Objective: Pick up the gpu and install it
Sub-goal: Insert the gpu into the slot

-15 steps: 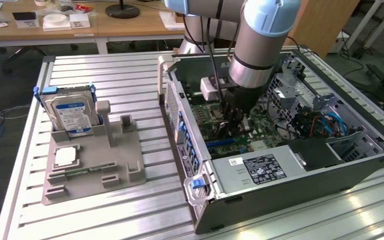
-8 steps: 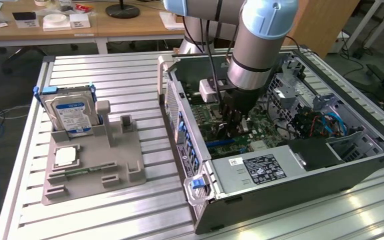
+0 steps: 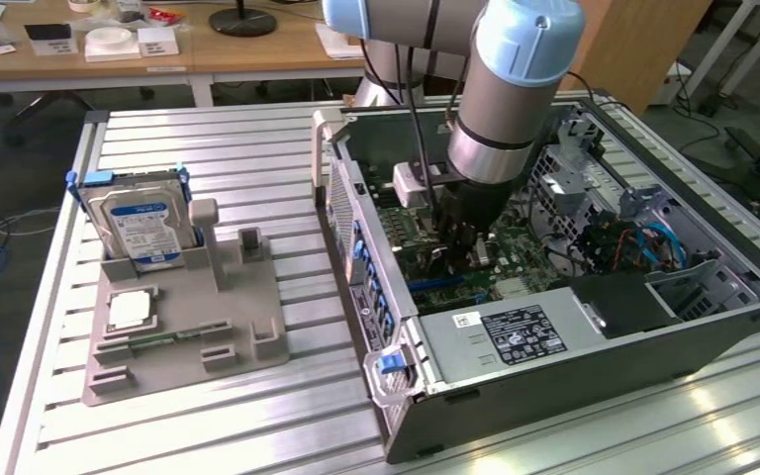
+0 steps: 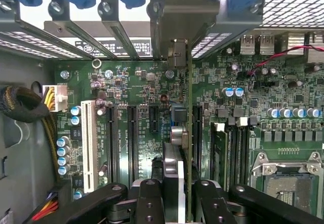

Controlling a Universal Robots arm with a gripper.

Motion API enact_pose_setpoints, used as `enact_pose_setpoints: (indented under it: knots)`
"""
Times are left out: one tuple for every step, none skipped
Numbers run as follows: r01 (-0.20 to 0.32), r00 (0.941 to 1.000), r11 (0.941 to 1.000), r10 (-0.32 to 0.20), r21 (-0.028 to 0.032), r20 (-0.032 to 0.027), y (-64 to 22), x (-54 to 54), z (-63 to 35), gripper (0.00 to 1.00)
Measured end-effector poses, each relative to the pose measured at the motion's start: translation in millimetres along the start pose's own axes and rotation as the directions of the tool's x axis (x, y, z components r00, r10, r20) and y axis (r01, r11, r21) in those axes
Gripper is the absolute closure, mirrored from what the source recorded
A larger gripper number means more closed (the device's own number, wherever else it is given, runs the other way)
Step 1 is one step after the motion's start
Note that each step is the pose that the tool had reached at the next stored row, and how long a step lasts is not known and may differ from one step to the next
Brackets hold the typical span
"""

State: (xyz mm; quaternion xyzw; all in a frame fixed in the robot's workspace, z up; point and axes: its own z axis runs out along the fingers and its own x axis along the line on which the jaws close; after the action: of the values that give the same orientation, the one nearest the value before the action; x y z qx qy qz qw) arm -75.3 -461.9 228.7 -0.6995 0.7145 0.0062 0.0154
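In the wrist view the gpu (image 4: 178, 133) stands on edge between my black fingers (image 4: 149, 198). My gripper (image 4: 177, 198) is shut on it. The card hangs just over the green motherboard (image 4: 136, 87), lined up along the black expansion slots (image 4: 132, 143), its bracket end at the rear slot openings (image 4: 177, 51). In the exterior view my gripper (image 3: 466, 247) reaches down into the open computer case (image 3: 552, 376), with the dark gpu (image 3: 470, 259) low over the motherboard (image 3: 420, 262). Whether the card's edge sits in a slot is hidden.
The power supply (image 3: 513, 336) fills the case's near end; blue cables (image 3: 651, 242) lie toward the exterior view's right. A grey fixture (image 3: 182, 327) left of the case holds a hard drive (image 3: 142, 223) and a memory stick (image 3: 155, 339). Near the card are a processor socket (image 4: 288, 183) and a cable bundle (image 4: 20, 105).
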Motion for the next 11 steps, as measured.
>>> enact_pose_setpoints:
  knots:
    - [0.0,1.0,1.0,0.0,0.0,0.0,0.0,0.0,1.1,0.72]
    - [0.0,1.0,1.0,0.0,0.0,0.0001,0.1,0.0,2.2,0.72]
    - [0.0,1.0,1.0,0.0,0.0,0.0001,0.1,0.0,3.2,0.72]
    - [0.0,1.0,1.0,0.0,0.0,0.0001,0.1,0.0,4.2,0.72]
    - [0.0,1.0,1.0,0.0,0.0,0.0001,0.1,0.0,4.6,0.72]
    - [0.0,1.0,1.0,0.0,-0.0001,0.0,0.1,0.1,4.6,0.72]
    - [0.0,1.0,1.0,0.0,-0.0001,-0.0001,0.1,0.1,4.6,0.72]
    - [0.0,1.0,1.0,0.0,-0.0001,-0.0001,0.1,0.1,4.6,0.72]
    - [0.0,1.0,1.0,0.0,0.0,-0.0001,0.1,0.1,4.7,0.72]
    - [0.0,1.0,1.0,0.0,0.0,0.0,0.1,0.0,4.7,0.72]
    - [0.0,1.0,1.0,0.0,0.0,0.0001,0.2,0.0,4.8,0.72]
